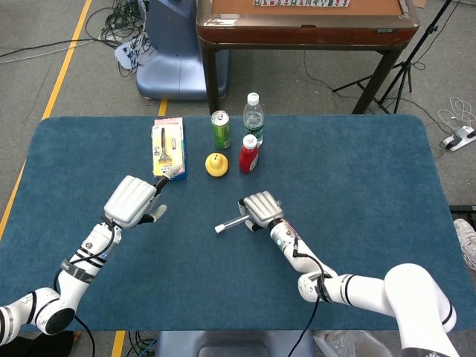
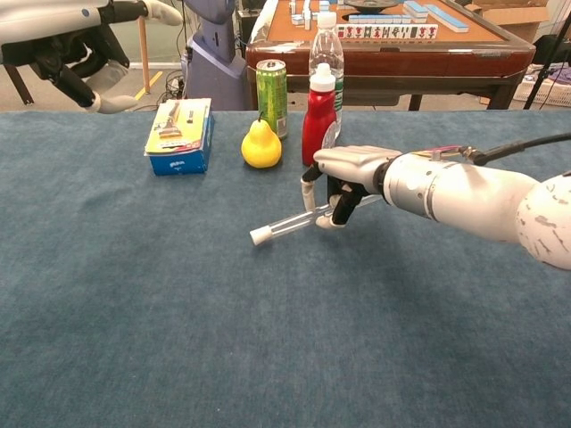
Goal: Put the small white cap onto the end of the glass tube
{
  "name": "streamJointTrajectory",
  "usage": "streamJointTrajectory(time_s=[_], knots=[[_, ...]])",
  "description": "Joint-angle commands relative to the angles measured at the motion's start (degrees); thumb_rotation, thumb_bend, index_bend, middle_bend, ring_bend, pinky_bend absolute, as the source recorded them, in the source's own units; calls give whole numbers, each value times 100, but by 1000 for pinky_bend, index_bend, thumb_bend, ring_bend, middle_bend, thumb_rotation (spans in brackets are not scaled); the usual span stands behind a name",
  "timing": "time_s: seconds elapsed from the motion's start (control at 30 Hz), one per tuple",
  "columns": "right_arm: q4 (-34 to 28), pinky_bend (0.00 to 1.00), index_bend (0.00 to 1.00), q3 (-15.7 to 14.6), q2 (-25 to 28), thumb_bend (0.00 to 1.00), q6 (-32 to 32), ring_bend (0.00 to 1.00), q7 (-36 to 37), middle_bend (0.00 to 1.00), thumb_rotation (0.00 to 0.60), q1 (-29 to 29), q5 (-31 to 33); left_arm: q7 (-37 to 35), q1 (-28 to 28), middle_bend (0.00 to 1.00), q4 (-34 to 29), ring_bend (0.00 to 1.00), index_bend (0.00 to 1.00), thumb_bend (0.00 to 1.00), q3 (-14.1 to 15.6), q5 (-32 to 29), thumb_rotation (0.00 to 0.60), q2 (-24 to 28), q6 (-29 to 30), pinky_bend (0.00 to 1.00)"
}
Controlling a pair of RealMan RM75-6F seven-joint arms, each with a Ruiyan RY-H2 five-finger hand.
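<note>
My right hand (image 1: 260, 210) (image 2: 346, 176) grips a clear glass tube (image 1: 235, 222) (image 2: 299, 218) near its right part, in the middle of the blue table. The tube slants down to the left, low over the cloth. A small white cap (image 1: 219, 229) (image 2: 260, 235) sits on its left end. My left hand (image 1: 134, 201) (image 2: 67, 36) hovers well to the left of the tube, fingers apart and holding nothing. In the chest view it shows only at the top left corner.
Along the back of the blue table (image 1: 357, 186) stand a blue box with a razor card (image 1: 166, 146) (image 2: 182, 135), a green can (image 1: 221, 129) (image 2: 272, 87), a water bottle (image 1: 253, 115), a red bottle (image 1: 249, 154) (image 2: 318, 114) and a yellow pear (image 1: 216, 164) (image 2: 260, 144).
</note>
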Motion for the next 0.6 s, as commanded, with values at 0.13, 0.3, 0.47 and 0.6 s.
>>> streamJointTrajectory(time_s=[0.13, 0.3, 0.47, 0.6], knots=[[4, 1000, 413, 41, 0, 144, -47, 1000, -27, 1000, 600, -27, 13, 7, 10, 687, 85, 676, 0, 295, -11, -33, 600, -63, -51, 1000], [-57, 1000, 347, 73, 54, 95, -49, 1000, -53, 1000, 600, -61, 20, 53, 36, 590, 161, 591, 0, 295, -4, -80, 600, -111, -78, 960], [-564, 1000, 334, 183, 494, 92, 282, 1000, 28, 1000, 600, -241, -175, -18, 134, 523, 260, 528, 0, 295, -19, -167, 600, -76, -34, 839], [-1476, 1000, 334, 188, 1318, 97, 892, 1000, -16, 988, 600, -617, -414, -227, 298, 475, 424, 470, 0, 295, -25, -303, 600, 0, 29, 730]])
